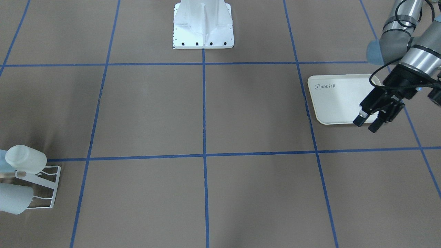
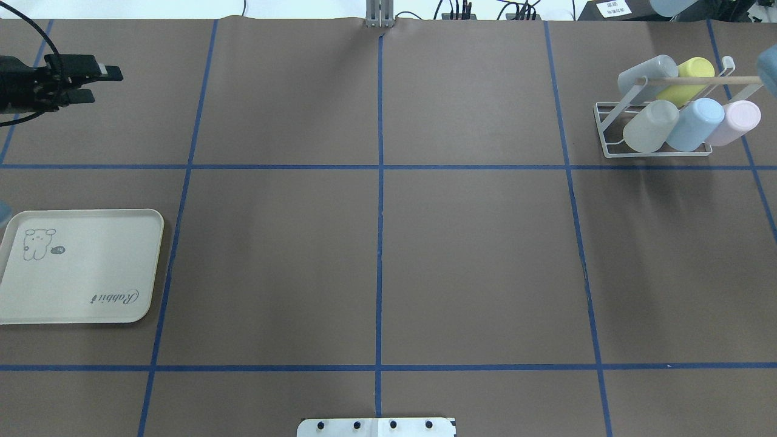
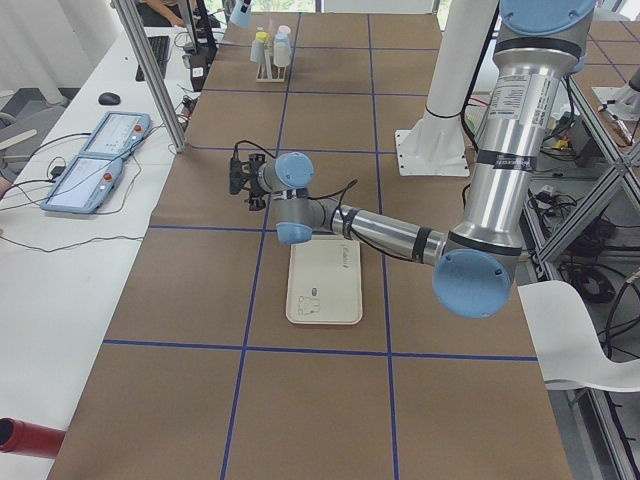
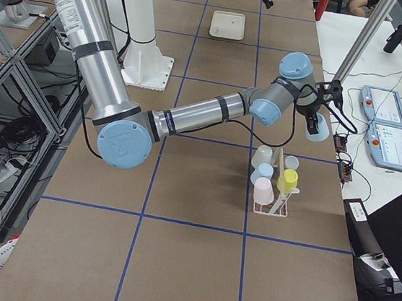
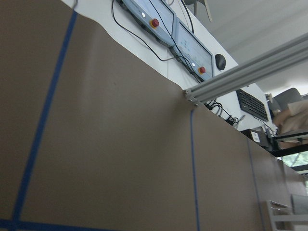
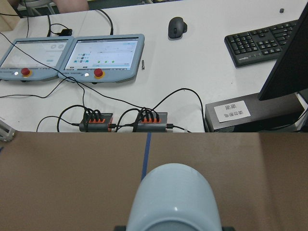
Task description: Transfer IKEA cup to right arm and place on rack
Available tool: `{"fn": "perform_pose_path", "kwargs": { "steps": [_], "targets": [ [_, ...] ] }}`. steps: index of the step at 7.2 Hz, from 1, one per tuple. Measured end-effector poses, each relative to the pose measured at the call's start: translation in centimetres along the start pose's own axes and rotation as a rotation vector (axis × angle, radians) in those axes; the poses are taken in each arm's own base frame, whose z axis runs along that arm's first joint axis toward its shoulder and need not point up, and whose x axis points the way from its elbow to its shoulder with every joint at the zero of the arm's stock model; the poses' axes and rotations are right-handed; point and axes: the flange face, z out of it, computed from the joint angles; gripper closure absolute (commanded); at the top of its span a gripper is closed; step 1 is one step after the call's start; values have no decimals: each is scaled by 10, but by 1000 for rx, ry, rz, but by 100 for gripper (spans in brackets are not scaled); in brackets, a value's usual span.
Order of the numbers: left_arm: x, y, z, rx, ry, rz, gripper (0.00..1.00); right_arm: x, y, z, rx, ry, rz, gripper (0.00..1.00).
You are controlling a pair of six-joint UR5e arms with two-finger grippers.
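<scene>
A pale blue IKEA cup (image 6: 173, 197) fills the bottom of the right wrist view, and my right gripper (image 4: 318, 119) is shut on it. The cup (image 4: 321, 131) hangs near the table's far edge, a short way beyond the rack (image 4: 271, 206). The white wire rack (image 2: 607, 130) with a wooden dowel holds several cups: clear, yellow, blue and pink. The rack (image 1: 51, 186) also shows at the lower left of the front view. My left gripper (image 2: 100, 84) is at the opposite end of the table, open, with nothing between its fingers. From the front the left gripper (image 1: 366, 124) hovers over the tray's corner.
A cream rabbit-print tray (image 2: 79, 267) lies bare on the robot's left side. The white robot base (image 1: 203, 24) stands at the near middle edge. Beyond the far edge are teach pendants (image 6: 72, 57), cables, a keyboard and an aluminium post (image 5: 250, 77).
</scene>
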Motion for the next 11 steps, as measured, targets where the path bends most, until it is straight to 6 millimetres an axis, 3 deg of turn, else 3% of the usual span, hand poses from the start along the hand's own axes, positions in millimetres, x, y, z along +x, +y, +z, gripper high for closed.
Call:
{"fn": "perform_pose_path", "kwargs": {
  "steps": [2,3,4,6,8,11],
  "targets": [
    [-28,-29,-18,-33,-183,201,0,86,-23,-4,-112,-7,-28,74],
    [-50,-36,-29,-65,-257,302,0,108,-26,-1,-180,8,-49,74],
    [-73,-40,-40,-99,-316,393,0,115,-33,5,-253,34,-70,76],
    [-100,-39,-55,-140,-369,471,0,113,-50,16,-369,70,-84,76],
    [-112,-31,-61,-162,-378,471,0,115,-43,34,-427,76,-81,76],
    [-113,-25,-65,-181,-361,452,0,125,-25,58,-477,83,-62,76]
  ]
}}
